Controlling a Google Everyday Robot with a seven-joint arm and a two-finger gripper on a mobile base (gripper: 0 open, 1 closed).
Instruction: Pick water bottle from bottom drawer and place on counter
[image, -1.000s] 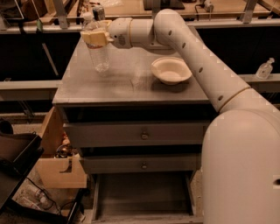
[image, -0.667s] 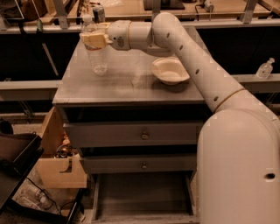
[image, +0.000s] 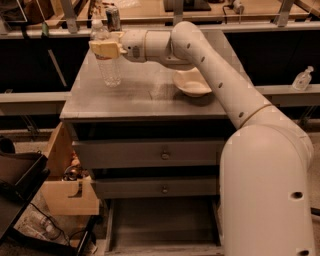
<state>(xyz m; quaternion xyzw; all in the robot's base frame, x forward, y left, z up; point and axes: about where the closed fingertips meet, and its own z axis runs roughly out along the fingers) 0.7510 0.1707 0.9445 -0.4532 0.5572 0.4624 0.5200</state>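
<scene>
The water bottle (image: 109, 67), clear ribbed plastic with a white cap, stands upright at the back left of the grey counter (image: 145, 102); whether its base touches the top I cannot tell. My gripper (image: 104, 48) reaches in from the right and is shut on the bottle's upper part, its cream fingers (image: 106, 48) covering the shoulder. The bottom drawer (image: 160, 227) is pulled open below the two knobbed drawers, and its dark inside shows nothing in it.
A shallow white bowl (image: 191, 83) sits on the counter to the right of the bottle, under my arm. A dark can (image: 113, 18) stands on the bench behind. A small pump bottle (image: 301, 79) is at far right. A wooden box (image: 70, 192) stands left of the cabinet.
My gripper and the bottle have moved a little to the left and slightly down toward the counter. The bowl and the drawers have not moved.
</scene>
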